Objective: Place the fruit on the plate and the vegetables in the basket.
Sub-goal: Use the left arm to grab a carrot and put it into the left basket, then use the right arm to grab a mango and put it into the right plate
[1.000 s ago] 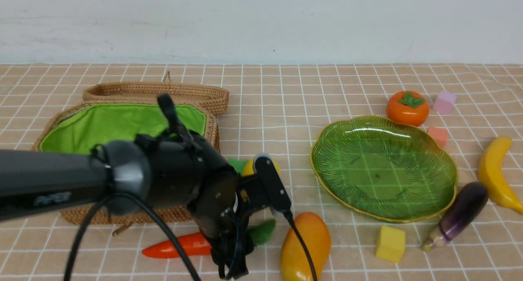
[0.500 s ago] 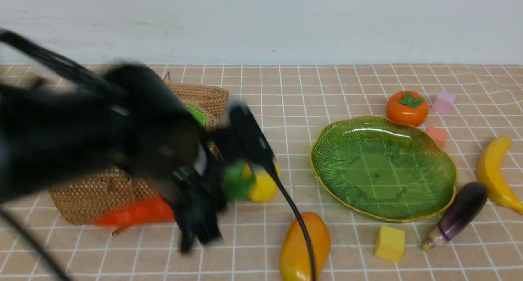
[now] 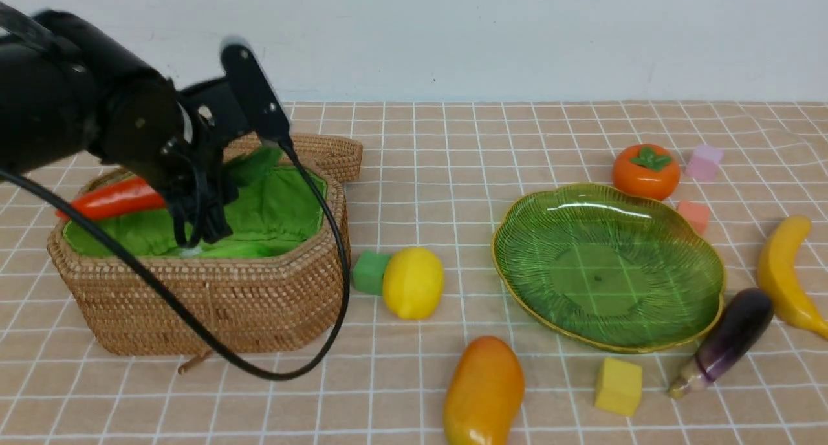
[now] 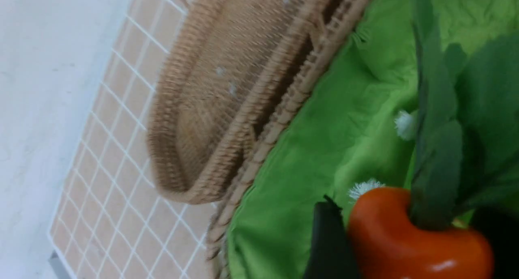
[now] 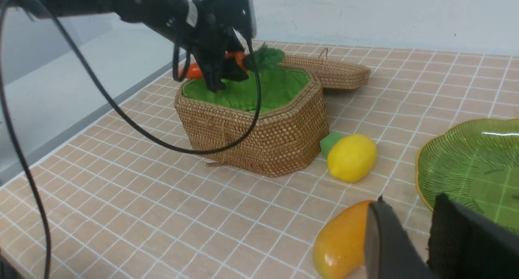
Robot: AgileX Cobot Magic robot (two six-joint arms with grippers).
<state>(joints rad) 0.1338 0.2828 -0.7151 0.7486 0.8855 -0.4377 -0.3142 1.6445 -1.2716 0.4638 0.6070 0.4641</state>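
My left gripper (image 3: 200, 235) hangs over the open basket (image 3: 194, 296), shut on the orange carrot (image 3: 113, 199), which lies level above the green lining. In the left wrist view the carrot (image 4: 405, 238) sits between the two black fingers (image 4: 328, 238). On the cloth lie the lemon (image 3: 413, 282), mango (image 3: 484, 393), persimmon (image 3: 645, 171), banana (image 3: 786, 277) and eggplant (image 3: 724, 341). Nothing lies on the green plate (image 3: 608, 264). My right gripper (image 5: 409, 206) is open and holds nothing, well above the table.
The basket's lid (image 3: 310, 151) lies flat behind it. Small cubes lie about: green (image 3: 370, 271) against the lemon, yellow (image 3: 618, 385) near the eggplant, pink (image 3: 704, 162) and salmon (image 3: 693, 215) by the persimmon. The left arm's cable (image 3: 336, 283) loops over the basket's front.
The left arm has lifted the carrot from the cloth in front of the basket and swung it up and left over the basket's inside. The other things have not moved.
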